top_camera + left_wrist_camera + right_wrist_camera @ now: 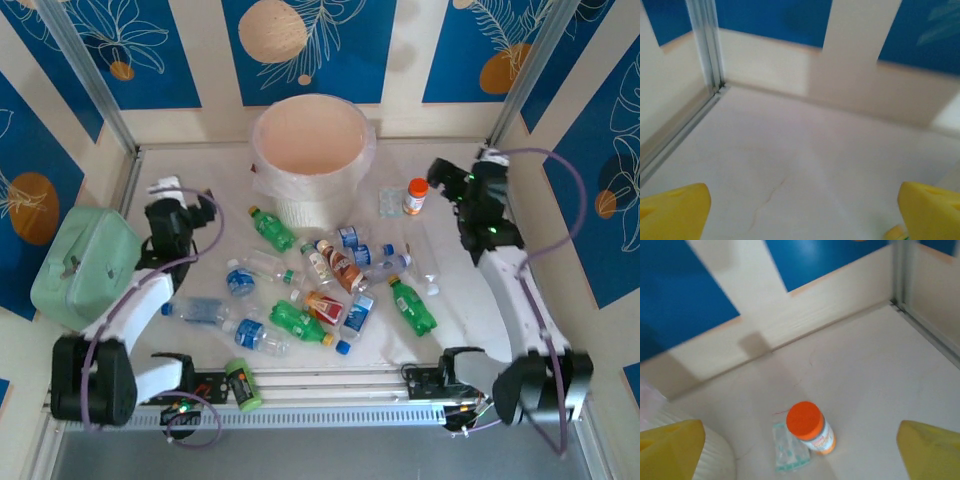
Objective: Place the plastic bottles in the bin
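Twelve-odd plastic bottles [340,265] lie scattered on the surface [222,252] before the bin [310,150]. I see the left tool [203,208] and right tool [447,180] both spread apart, empty. I'd lower the left across the green bottle [272,228] at mid-body.

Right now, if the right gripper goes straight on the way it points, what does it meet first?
Most likely the orange-capped bottle, standing centred ahead of the open right gripper, a clear packet beside it. Depth is unclear; it might pass above it toward the back wall.

Left end effector [203,208], right end effector [443,176], splayed
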Controlling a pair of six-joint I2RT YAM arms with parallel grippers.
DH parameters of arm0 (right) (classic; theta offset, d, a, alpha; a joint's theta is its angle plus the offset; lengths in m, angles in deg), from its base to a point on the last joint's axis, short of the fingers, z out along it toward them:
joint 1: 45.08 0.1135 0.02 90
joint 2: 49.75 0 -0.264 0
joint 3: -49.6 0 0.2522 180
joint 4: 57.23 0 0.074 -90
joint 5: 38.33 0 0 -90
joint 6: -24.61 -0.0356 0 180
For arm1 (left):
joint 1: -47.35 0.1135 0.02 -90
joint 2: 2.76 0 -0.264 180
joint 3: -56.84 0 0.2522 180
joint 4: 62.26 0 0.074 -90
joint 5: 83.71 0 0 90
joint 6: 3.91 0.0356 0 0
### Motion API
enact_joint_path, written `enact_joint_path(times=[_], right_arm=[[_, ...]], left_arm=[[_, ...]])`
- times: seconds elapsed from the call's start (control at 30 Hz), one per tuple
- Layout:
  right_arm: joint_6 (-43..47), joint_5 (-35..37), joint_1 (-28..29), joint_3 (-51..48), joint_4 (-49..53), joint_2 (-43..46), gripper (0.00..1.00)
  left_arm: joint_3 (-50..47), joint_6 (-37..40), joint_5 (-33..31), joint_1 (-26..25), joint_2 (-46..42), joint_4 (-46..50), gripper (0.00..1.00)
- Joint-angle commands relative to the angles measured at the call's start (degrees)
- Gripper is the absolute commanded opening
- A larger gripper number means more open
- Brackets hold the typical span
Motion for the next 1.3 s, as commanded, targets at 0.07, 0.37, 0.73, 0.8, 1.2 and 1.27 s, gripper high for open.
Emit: enact_joint_path(times=[0.07,0.37,0.73,0.8,1.2,1.27], right_arm=[[-11.40,-3.15,-1.16,2.81,35.33,-3.30,0.94],[-7.31,-5.26,7.53,8.82,46.47,-15.41,0.89],[-3.68,-2.02,10.69,16.72,45.36,-31.10,0.93],[-2.61,-1.62,10.49,18.04,44.61,-33.00,0.94],[0.24,-1.52,10.15,22.15,42.88,-43.31,0.92],[0.74,-0.62,10.09,22.03,42.63,-44.35,0.92]], left_arm=[[5.55,-15.82,4.17,-7.35,-3.13,22.61,0.87],[17.24,-14.66,8.56,-22.35,-0.64,28.28,0.86],[19.75,-17.63,11.14,-23.66,-0.69,29.83,0.83],[19.40,-18.07,11.19,-23.66,-1.17,30.02,0.82],[18.69,-18.38,13.63,-23.66,-1.81,29.03,0.78],[18.21,-18.48,13.89,-23.66,-1.98,28.79,0.78]])
